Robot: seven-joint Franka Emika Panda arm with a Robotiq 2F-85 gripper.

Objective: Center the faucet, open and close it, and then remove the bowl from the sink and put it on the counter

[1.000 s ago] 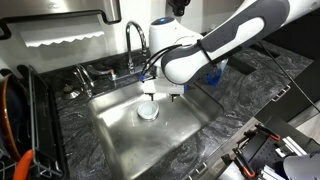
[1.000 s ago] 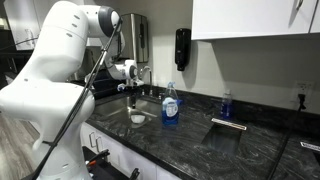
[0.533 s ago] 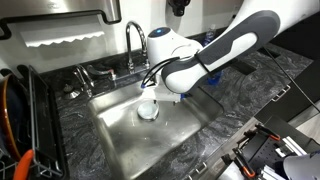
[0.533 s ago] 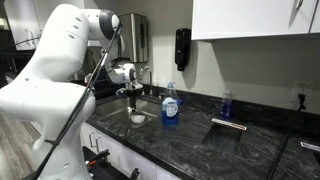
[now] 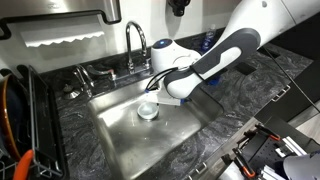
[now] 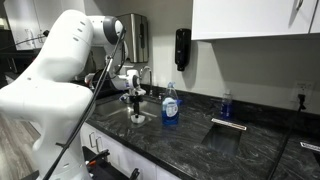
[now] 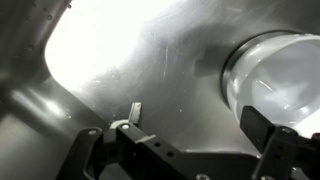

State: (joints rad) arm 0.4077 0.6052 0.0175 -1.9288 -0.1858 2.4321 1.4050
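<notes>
Hovering: gripper (image 5: 155,98) just above white bowl (image 5: 148,112)
Claw: jaws spread apart, holding nothing
Bowl: on floor of steel sink (image 5: 120,145)

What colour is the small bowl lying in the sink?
White. The bowl shows best in an exterior view, inside the steel sink.

We see white wall cabinets (image 6: 250,18) hanging above a pale wall (image 6: 210,65), with a black dispenser (image 6: 182,47) mounted on it and a socket (image 6: 300,100) further along. White base cabinets (image 6: 150,163) run below, and a dark dish rack (image 5: 30,110) stands at one side
</notes>
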